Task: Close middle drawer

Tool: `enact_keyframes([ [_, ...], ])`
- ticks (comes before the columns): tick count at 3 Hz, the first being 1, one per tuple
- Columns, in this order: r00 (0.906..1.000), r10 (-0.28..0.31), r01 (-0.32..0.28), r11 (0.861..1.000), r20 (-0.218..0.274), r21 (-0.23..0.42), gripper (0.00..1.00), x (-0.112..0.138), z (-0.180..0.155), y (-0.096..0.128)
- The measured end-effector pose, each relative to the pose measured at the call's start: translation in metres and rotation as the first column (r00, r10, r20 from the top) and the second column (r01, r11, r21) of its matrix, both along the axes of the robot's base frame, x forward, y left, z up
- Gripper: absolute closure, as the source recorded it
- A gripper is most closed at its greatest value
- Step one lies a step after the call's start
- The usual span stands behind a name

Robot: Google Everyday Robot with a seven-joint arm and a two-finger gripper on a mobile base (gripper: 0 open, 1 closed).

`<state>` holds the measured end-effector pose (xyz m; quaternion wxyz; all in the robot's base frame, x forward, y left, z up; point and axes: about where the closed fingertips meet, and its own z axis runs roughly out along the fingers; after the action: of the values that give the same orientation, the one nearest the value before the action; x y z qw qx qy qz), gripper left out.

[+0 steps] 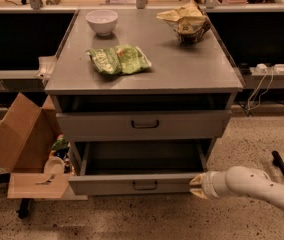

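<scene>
Middle drawer [134, 184] stands pulled out at lower centre of the frame, beneath the counter [182, 69]. Gripper [197, 186] sits against the front panel's right end; it is partly open and closing.

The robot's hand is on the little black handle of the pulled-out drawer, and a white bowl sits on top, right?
Not quite. The gripper is not on the handle; it is at the right end of the pulled-out drawer, by its front panel, as the camera view shows. The white bowl does sit on top.
</scene>
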<state>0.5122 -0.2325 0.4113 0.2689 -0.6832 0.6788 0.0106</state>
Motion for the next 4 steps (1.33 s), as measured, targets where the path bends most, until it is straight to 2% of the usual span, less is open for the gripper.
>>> enact_keyframes([
  [1,0.9994,0.015,-0.015,1.0,0.031,-0.001,0.83,0.0194,0.0041,-0.0012],
  [2,0.9993,0.014,-0.014,1.0,0.033,0.0,1.0,0.0188,0.0041,-0.0007],
  [3,0.9993,0.014,-0.014,1.0,0.034,0.0,1.0,0.0167,0.0042,-0.0003],
  [4,0.9993,0.011,-0.012,1.0,0.035,0.005,0.74,0.0196,0.0048,0.0005],
])
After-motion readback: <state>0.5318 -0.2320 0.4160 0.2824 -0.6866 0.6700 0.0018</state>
